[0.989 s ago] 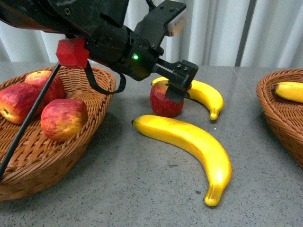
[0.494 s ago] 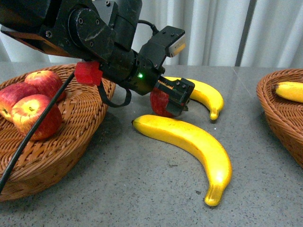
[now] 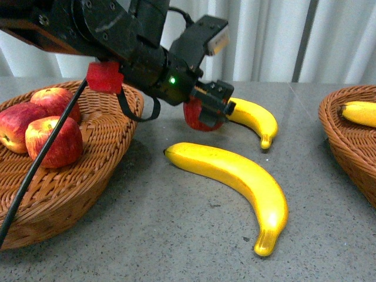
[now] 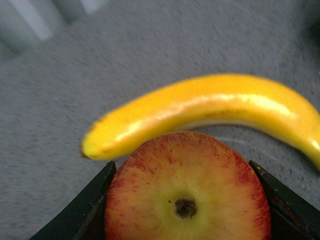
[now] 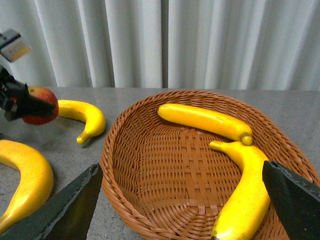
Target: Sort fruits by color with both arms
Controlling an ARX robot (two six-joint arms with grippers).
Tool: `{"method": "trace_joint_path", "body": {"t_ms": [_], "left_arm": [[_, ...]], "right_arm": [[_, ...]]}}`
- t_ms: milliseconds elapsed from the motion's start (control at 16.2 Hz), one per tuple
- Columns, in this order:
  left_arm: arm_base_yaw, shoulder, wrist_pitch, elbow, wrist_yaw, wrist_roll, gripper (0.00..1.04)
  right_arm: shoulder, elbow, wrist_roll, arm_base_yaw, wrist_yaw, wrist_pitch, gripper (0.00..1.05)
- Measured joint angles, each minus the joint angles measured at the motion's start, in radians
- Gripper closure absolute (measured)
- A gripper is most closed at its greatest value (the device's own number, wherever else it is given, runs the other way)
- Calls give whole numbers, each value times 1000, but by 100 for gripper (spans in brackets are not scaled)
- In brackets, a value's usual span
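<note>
My left gripper [image 3: 212, 108] is shut on a red apple [image 3: 195, 115], lifted a little off the table beside the left basket [image 3: 111, 141]. The left wrist view shows that apple [image 4: 187, 192] clamped between both jaws, with a yellow banana [image 4: 200, 112] lying just beyond it. Three red apples [image 3: 53, 140] rest in the left basket. A large banana [image 3: 235, 176] lies mid-table and a smaller one [image 3: 255, 120] lies behind it. My right gripper [image 5: 180, 200] hangs open above the right basket [image 5: 150, 200], which holds two bananas [image 5: 205, 121]. The held apple [image 5: 39, 104] shows far off in that view.
The right basket's rim [image 3: 335, 135] with a banana [image 3: 359, 113] sits at the table's right edge. White curtains hang behind the table. My left arm's black cable [image 3: 35, 170] crosses over the left basket.
My left gripper closed on the apple and raised it slightly off the table. An apple in the left basket rolled leftward and settled.
</note>
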State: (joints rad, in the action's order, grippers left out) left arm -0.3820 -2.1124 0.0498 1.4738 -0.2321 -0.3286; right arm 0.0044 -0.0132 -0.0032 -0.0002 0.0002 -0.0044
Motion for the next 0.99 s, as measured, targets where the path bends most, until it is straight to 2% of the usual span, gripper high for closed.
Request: {"method": "trace_joint_path", "body": {"t_ms": [247,494,742,865,927,989], "left_arm": [[43,244,74,-127,178,162,36],[135,400,76,-342,384,351,37],[211,406,95,-392,422,438,35],[211,404,110,-392,414,441,12],[208,406,134,-395,403,440,5],[206,418,156,-407,388,439,7]], "right_arm": [[0,0,0,0,0,0,7],[0,0,0,0,0,0,7],[0,0,0,0,0,0,7],[0,0,0,0,0,0,7],[0,0,0,0,0,0,7],[0,0,0,0,0,0,7]]}}
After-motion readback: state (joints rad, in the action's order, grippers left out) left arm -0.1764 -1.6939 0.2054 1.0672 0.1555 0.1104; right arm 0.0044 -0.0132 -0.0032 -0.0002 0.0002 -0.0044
